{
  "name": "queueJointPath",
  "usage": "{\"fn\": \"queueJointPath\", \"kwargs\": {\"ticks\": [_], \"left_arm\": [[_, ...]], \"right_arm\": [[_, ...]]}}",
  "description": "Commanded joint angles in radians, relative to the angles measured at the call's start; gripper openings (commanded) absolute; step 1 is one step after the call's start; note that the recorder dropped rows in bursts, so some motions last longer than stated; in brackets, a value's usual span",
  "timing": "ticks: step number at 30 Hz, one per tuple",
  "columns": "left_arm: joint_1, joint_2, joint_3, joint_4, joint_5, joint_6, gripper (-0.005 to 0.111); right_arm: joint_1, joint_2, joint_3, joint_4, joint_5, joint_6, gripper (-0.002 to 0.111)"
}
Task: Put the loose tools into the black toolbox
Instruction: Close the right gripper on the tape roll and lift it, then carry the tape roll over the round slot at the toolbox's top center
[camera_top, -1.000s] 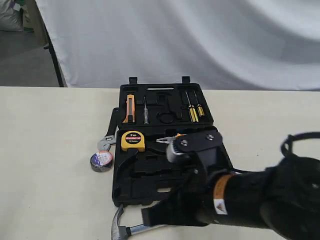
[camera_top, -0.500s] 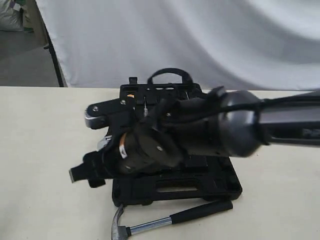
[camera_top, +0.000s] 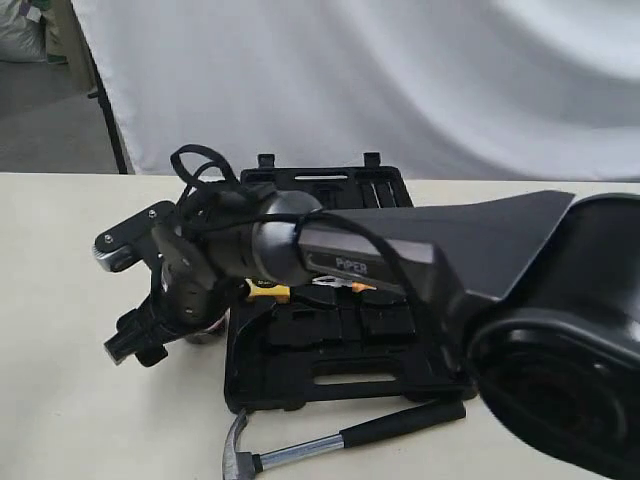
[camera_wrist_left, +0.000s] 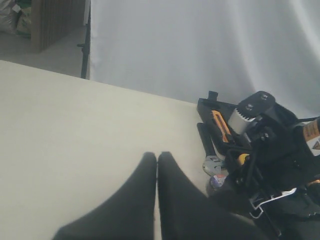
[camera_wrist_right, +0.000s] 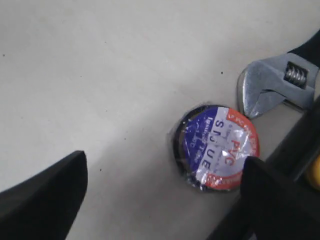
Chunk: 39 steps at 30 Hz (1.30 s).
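nearest you, the claw hammer (camera_top: 340, 440) lies on the bench (camera_top: 70, 410), just in front of the open black toolbox (camera_top: 340, 378). your right end effector (camera_wrist_right: 164, 161) is spread open over the tape roll (camera_wrist_right: 216, 147). the roll lies flat on the bench beside the toolbox, between the 2 fingers. the adjustable wrench (camera_wrist_right: 272, 82) lies just past the roll. your left end effector (camera_wrist_left: 157, 156) is closed on nothing, well apart from the tools.

White draped cloth (camera_top: 400, 80) behind a cream tabletop (camera_top: 60, 300); grey floor (camera_top: 50, 130) and black stand leg (camera_top: 108, 115) beyond
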Motion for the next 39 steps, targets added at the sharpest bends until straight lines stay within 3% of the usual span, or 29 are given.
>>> {"fn": "queueJointPath", "kwargs": {"ticks": [1, 10, 13, 22, 31, 36, 39], "left_arm": [[0.025, -0.003, -0.003, 0.004, -0.007, -0.005, 0.001], [0.025, -0.003, -0.003, 0.004, -0.007, -0.005, 0.001], [0.025, -0.003, -0.003, 0.004, -0.007, -0.005, 0.001], [0.025, -0.003, -0.003, 0.004, -0.007, -0.005, 0.001], [0.025, -0.003, -0.003, 0.004, -0.007, -0.005, 0.001], [0.025, -0.003, -0.003, 0.004, -0.007, -0.005, 0.001], [0.025, -0.003, -0.003, 0.004, -0.007, -0.005, 0.001]], "right_arm": [[-0.033, 0.066, -0.079, -0.018, 0.029, -0.029, 0.078], [-0.069, 0.111, -0.088, -0.008, 0.022, -0.026, 0.075], [-0.065, 0.121, -0.088, -0.008, 0.014, -0.026, 0.061], [-0.045, 0.099, -0.090, 0.012, 0.019, -0.022, -0.001], [-0.096, -0.197, -0.088, -0.073, 0.277, -0.037, 0.000], [-0.261, -0.298, -0.039, -0.068, 0.310, -0.052, 0.000], [-0.374, -0.292, 0.117, -0.049, 0.157, -0.048, 0.000]]}}
